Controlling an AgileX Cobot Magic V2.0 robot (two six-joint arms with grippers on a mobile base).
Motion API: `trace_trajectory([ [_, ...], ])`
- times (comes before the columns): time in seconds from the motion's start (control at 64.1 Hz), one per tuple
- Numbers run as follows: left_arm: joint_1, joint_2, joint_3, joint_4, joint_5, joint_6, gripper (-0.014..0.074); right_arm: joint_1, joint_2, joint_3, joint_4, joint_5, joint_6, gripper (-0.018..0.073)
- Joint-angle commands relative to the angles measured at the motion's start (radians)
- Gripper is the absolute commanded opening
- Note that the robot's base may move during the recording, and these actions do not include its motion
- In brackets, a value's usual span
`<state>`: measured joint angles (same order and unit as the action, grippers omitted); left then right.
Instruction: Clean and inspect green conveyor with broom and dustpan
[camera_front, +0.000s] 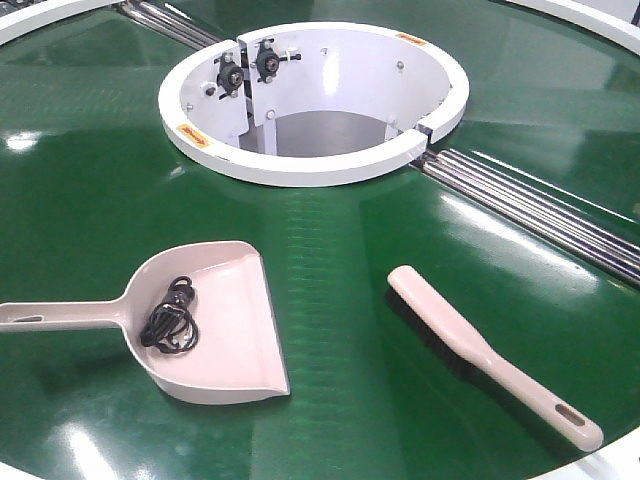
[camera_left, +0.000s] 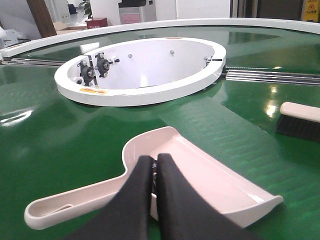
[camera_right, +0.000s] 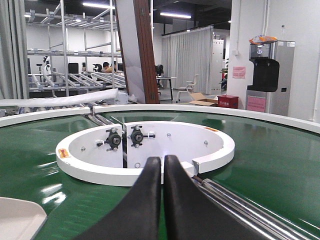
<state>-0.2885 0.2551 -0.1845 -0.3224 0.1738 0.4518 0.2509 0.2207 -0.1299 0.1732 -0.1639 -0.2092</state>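
The green conveyor (camera_front: 340, 250) fills the front view. The pale pink dustpan (camera_front: 225, 325) lies on it at the left, handle pointing left, with a black tangled cord (camera_front: 170, 318) inside. The broom (camera_front: 480, 355) lies at the right, bristles down, its slotted handle end toward the near edge. Neither gripper shows in the front view. In the left wrist view my left gripper (camera_left: 154, 159) is shut, its tips in front of the dustpan (camera_left: 210, 175), and the broom's head (camera_left: 299, 120) is at the right. My right gripper (camera_right: 162, 159) is shut and empty above the belt.
A white ring wall (camera_front: 310, 165) surrounds a round opening at the belt's middle, with two black bearing mounts (camera_front: 248, 68) inside. Metal roller seams (camera_front: 540, 210) run from the ring to the right. The dustpan's corner (camera_right: 17, 215) shows at the lower left of the right wrist view.
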Motion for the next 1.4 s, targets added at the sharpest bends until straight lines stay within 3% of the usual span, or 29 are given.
trace_trajectory([
  [0.0, -0.004, 0.006, -0.035, -0.015, -0.073, -0.002, -0.0008, -0.005, 0.008, -0.028, 0.0, -0.075, -0.009, -0.0008],
  [0.452, -0.004, 0.006, -0.033, -0.015, -0.075, -0.002, -0.0006, -0.005, 0.008, -0.028, 0.0, -0.075, -0.009, -0.0008],
  [0.53, -0.003, 0.006, -0.009, 0.029, -0.078, -0.011, -0.0006, -0.005, 0.008, -0.028, 0.0, -0.075, -0.009, -0.0008],
  [0.608, -0.003, -0.004, 0.028, 0.111, -0.118, -0.101, -0.0006, -0.005, 0.008, -0.028, 0.0, -0.075, -0.009, -0.0008],
  [0.718, -0.003, -0.061, 0.103, 0.279, -0.185, -0.292, -0.0006, -0.005, 0.008, -0.028, 0.0, -0.075, -0.009, -0.0008],
  [0.764, -0.002, -0.09, 0.133, 0.305, -0.206, -0.337, -0.0006, -0.005, 0.008, -0.028, 0.0, -0.075, -0.009, -0.0008],
  [0.889, 0.043, -0.179, 0.227, 0.275, -0.268, -0.384, -0.0006, -0.005, 0.008, -0.028, 0.0, -0.075, -0.009, -0.0008],
  [1.014, 0.114, -0.282, 0.222, 0.247, -0.161, -0.391, -0.0006, -0.005, 0.008, -0.028, 0.0, -0.075, -0.009, -0.0008],
  [1.123, 0.166, -0.283, 0.223, 0.248, -0.155, -0.396, -0.0006, -0.005, 0.008, -0.028, 0.0, -0.075, -0.009, -0.0008],
  [1.388, 0.168, -0.283, 0.223, 0.255, -0.155, -0.395, -0.0006, -0.005, 0.008, -0.028, 0.0, -0.075, -0.009, -0.0008],
])
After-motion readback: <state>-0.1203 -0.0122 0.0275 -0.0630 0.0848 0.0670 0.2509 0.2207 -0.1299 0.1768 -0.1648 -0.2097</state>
